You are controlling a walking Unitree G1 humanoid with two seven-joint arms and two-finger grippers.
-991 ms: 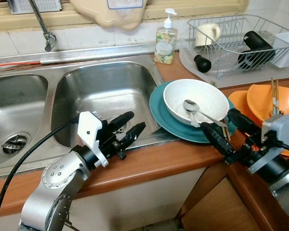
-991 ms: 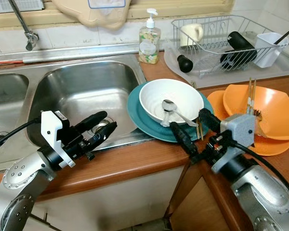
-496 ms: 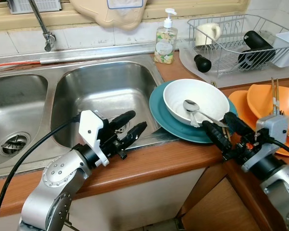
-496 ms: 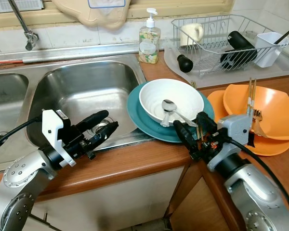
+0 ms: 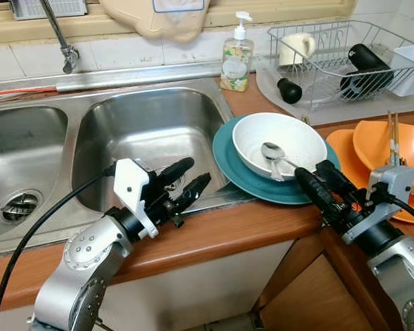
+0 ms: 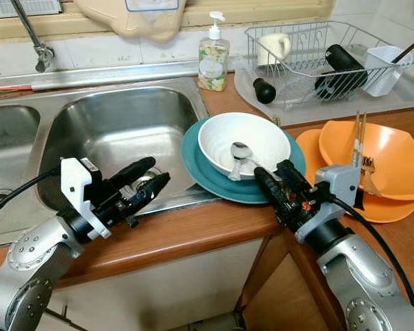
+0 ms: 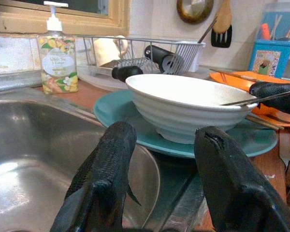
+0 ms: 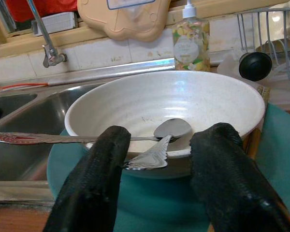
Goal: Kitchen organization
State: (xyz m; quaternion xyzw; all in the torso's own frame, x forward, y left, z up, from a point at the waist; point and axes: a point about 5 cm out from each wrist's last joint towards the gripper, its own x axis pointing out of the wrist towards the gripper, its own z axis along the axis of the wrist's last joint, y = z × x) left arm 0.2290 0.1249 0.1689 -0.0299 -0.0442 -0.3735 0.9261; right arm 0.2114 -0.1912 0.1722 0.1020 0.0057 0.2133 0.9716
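At centre frame, a white bowl (image 5: 279,143) on a teal plate (image 5: 229,160) holds a spoon (image 5: 281,157), handle angled toward the right gripper (image 5: 316,183), fingers apart, nearest. The left gripper (image 5: 185,181), also apart, hovers lower left.

Two brushed-silver metal arms w/ rounded joint housings, small dark screws ringed on the left elbow disc. Left gripper (image 5: 186,181): two long black fingers, textured rubbery skin, mounted on black wrist block w/ white angular plastic bracket (image 5: 131,193). Thick black cable (image 5: 34,234) looping back from bracket along the forearm. Right gripper (image 5: 316,183): same black finger pair, grey boxy camera housing (image 5: 393,185) at wrist, black cable behind, bits of red/orange wiring btwn finger bases. Finger pads (image 8: 94,183) coarse, matte.
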